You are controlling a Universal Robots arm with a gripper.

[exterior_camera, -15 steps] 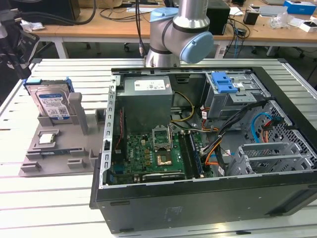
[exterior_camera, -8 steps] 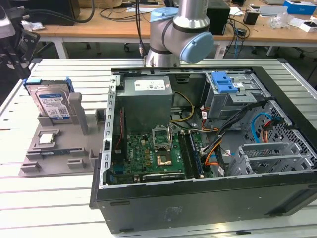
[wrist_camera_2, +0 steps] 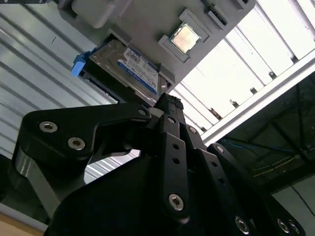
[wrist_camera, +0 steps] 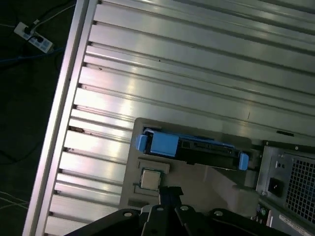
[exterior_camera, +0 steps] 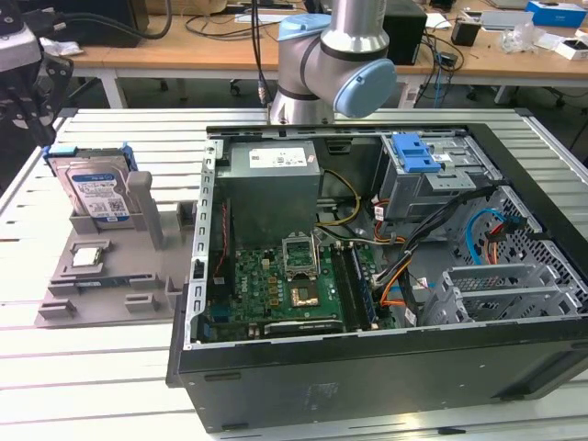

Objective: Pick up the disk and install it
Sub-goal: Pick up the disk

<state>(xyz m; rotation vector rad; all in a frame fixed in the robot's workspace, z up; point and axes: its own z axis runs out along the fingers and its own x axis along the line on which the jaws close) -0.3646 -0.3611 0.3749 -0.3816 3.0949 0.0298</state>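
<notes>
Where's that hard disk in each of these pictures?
Exterior view: the disk stands upright in the grey holder, exterior view's left.
Second wrist view: the disk, slotted beside the silver chip.
First wrist view: the disk, edge-on beside that chip.
Shared landmark: the silver chip.

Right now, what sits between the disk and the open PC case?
In the exterior view, the disk stands in a grey fixture; the fixture's tall post and a lower block stand between it and the PC case.
</notes>
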